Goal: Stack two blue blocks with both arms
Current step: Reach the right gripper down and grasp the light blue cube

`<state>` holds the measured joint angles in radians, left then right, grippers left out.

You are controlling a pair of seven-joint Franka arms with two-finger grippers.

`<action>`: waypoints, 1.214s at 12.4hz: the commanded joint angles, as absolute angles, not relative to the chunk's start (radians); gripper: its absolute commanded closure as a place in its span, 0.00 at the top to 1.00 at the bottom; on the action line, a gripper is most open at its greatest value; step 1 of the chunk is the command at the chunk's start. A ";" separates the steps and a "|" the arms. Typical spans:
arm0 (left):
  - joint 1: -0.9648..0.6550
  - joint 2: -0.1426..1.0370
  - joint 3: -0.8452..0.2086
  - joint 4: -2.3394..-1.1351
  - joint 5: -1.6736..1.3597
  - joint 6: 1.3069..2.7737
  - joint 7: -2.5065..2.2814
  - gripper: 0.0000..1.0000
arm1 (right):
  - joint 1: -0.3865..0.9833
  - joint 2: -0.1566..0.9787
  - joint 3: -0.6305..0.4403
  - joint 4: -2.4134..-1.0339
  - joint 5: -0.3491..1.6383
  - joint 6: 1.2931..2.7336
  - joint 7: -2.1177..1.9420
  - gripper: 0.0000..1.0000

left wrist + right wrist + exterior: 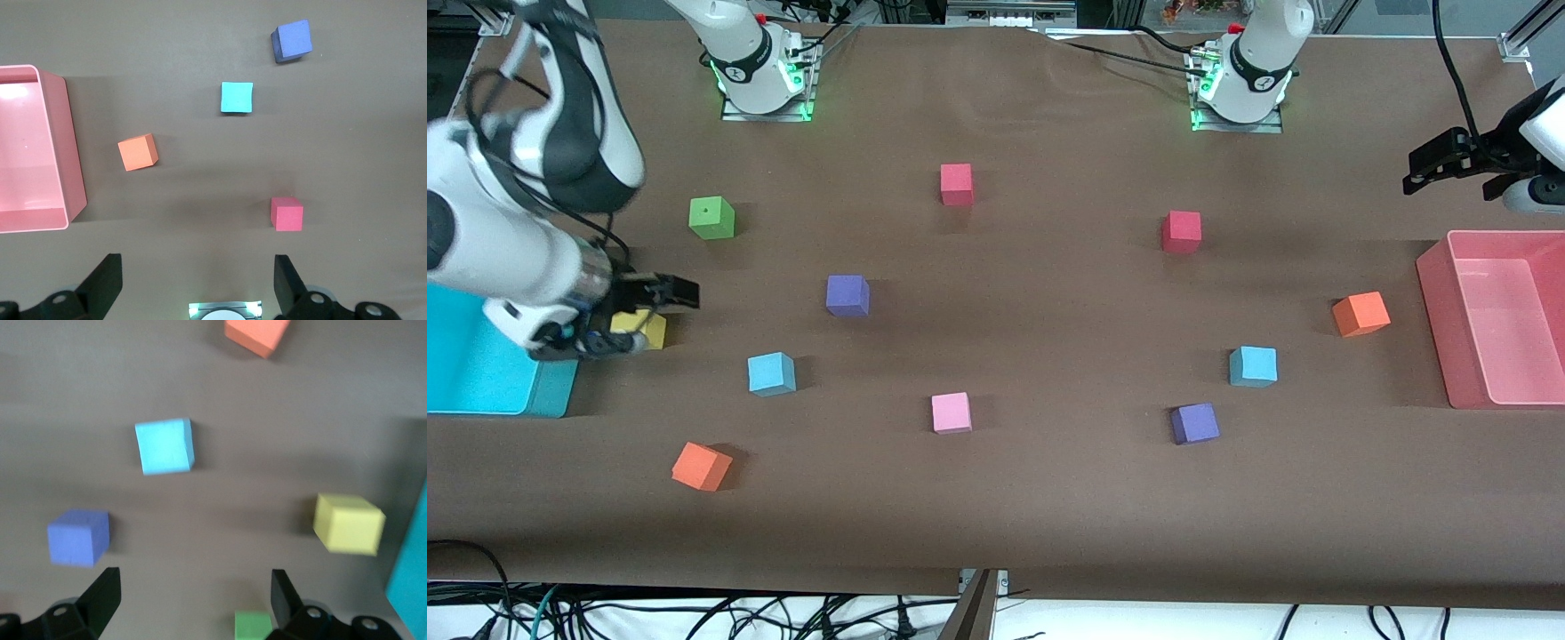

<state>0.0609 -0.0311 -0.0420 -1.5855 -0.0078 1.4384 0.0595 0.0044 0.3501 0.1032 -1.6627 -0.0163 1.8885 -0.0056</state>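
Observation:
Two sky-blue blocks lie apart on the brown table. One blue block (771, 373) is toward the right arm's end and also shows in the right wrist view (164, 446). The other blue block (1253, 366) is toward the left arm's end and also shows in the left wrist view (237, 97). My right gripper (665, 293) is open and empty (193, 597), in the air over the yellow cube (643, 329) beside the turquoise bin. My left gripper (1430, 167) is open and empty (197, 280), in the air over the table edge above the pink bin.
A turquoise bin (480, 382) stands at the right arm's end and a pink bin (1436, 302) at the left arm's end. Loose cubes lie about: purple (847, 295) (1194, 423), red (956, 184) (1181, 232), orange (702, 466) (1360, 314), green (711, 218), pink (951, 412).

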 commanded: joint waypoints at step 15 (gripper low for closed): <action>0.069 -0.025 -0.028 -1.571 -0.031 1.420 0.083 1.00 | 0.094 0.692 0.098 -1.649 -0.071 2.284 -0.006 0.68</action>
<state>0.0610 -0.0295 -0.0279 -1.5857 -0.0078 1.4353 0.0596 0.0930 0.6951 0.1012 -1.6380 -0.0588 2.2530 -0.0042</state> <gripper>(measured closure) 0.000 0.053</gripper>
